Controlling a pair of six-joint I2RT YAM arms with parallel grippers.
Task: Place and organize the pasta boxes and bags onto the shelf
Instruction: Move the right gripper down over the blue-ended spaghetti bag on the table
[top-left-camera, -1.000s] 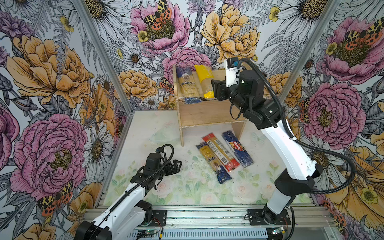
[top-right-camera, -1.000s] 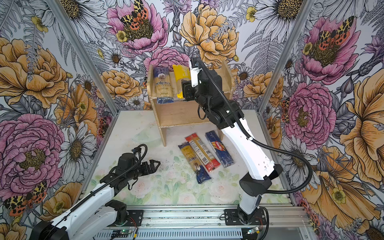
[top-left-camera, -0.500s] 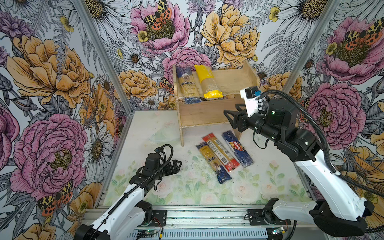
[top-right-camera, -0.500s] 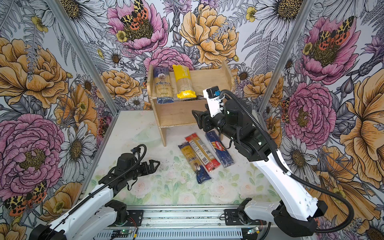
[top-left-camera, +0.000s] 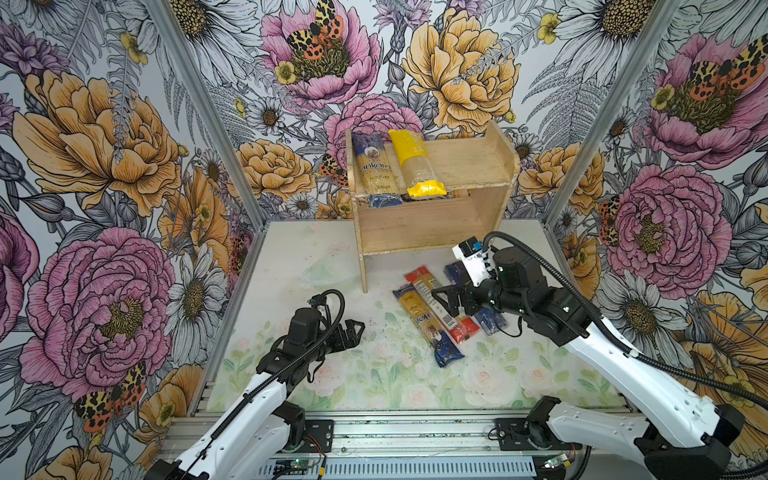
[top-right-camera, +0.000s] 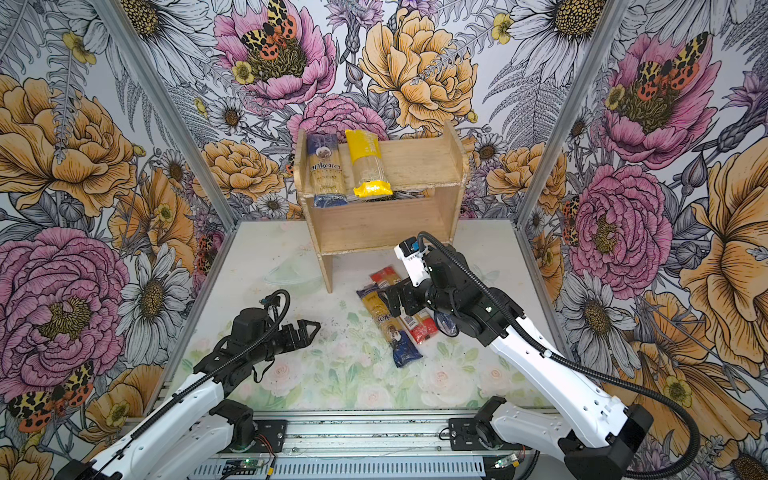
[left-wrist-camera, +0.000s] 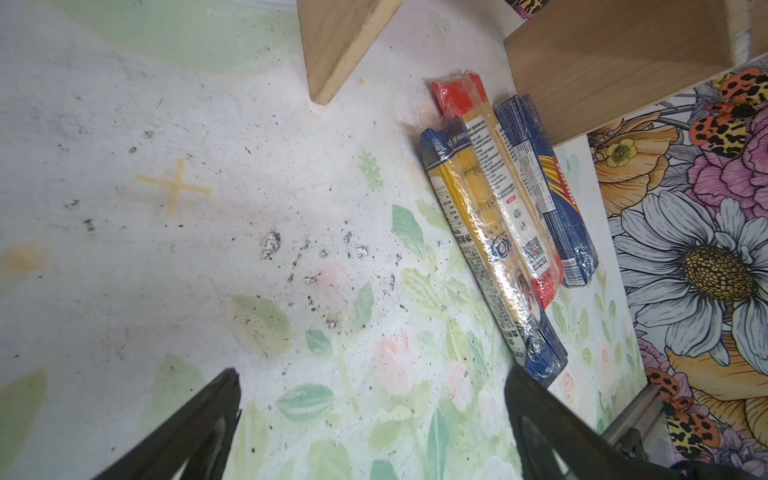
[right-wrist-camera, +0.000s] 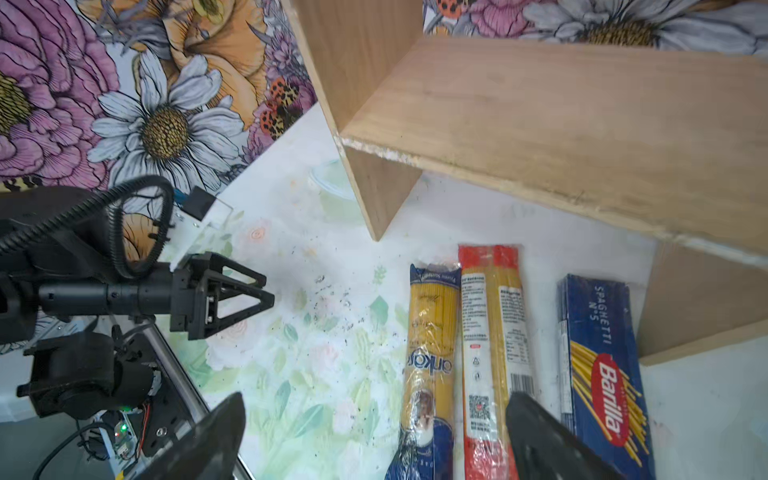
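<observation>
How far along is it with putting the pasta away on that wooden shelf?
Done: the ankara bag and the yellow-ended bag lie side by side on the shelf, top tier. In hand: nothing; the right gripper hangs open over the loose packs, the left gripper open and empty. Left: the slimmer blue-ended bag, red-ended pack and Barilla pack on the table.

Raw matt wooden shelf (top-left-camera: 415, 224), glossy crinkled plastic red-ended pack (left-wrist-camera: 505, 195), scuffed matt table (left-wrist-camera: 166, 291)

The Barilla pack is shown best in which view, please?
Right wrist view: the Barilla pack lies close, logo readable. The left wrist view shows it whole but smaller. In both top views the right arm covers most of it.
</observation>
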